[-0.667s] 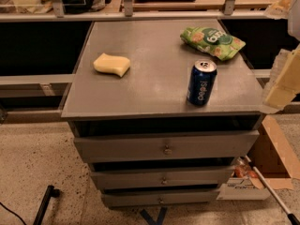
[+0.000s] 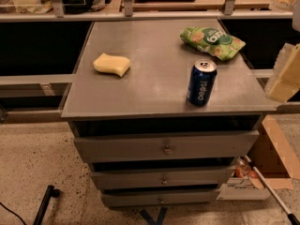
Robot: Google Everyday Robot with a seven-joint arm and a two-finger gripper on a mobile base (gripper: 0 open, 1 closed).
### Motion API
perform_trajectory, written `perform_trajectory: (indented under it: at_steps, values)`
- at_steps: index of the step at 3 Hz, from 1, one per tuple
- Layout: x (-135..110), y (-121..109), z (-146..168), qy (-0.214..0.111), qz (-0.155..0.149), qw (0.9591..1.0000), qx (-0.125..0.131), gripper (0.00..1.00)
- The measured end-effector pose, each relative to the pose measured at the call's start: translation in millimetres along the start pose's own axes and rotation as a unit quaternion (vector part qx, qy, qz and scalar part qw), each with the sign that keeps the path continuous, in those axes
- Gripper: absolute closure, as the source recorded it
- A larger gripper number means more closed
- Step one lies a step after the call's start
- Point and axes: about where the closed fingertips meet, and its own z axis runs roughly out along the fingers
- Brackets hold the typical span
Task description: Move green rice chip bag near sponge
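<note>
The pale yellow, wavy-edged soft sponge (image 2: 111, 64) lies on the left half of the grey flat-topped metal desk (image 2: 154, 86), with bare surface all round it. That leaves plenty of room to set something down just beside it.

Right of centre and towards the front stands the blue upright Pepsi can (image 2: 201, 82). Behind it, at the back right corner, lies the crinkly light-green rice chip bag with a dark green round logo (image 2: 212, 42), flat, slightly askew and well apart from the sponge.

The pale cream pincer (image 2: 285, 76) sits off the desk's right edge, not touching the bag, so the step in hand looks like the approach. It would be best to:

- come down over the bag's narrow middle and pinch the loose foil firmly
- lift it clear of the surface
- carry it left along the back of the desk, behind the can and not over it
- stop short of the sponge so as not to nudge it

The right border cuts the pincer off, but it is open and not holding anything. The bag's lettering is hard to read, and the clutter on the shelf beyond the desk is cropped at the top.
</note>
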Motion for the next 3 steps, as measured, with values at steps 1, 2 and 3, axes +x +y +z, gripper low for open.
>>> perform_trajectory:
  at_steps: [1,2,3]
  values:
    - [16,-39,13,0.002,-0.025,0.9988,0.042,0.0]
    - [24,-95,37,-0.028,-0.077,0.9932,0.083,0.0]
    - [26,-152,82,-0.044,-0.125,0.9862,0.1,0.0]
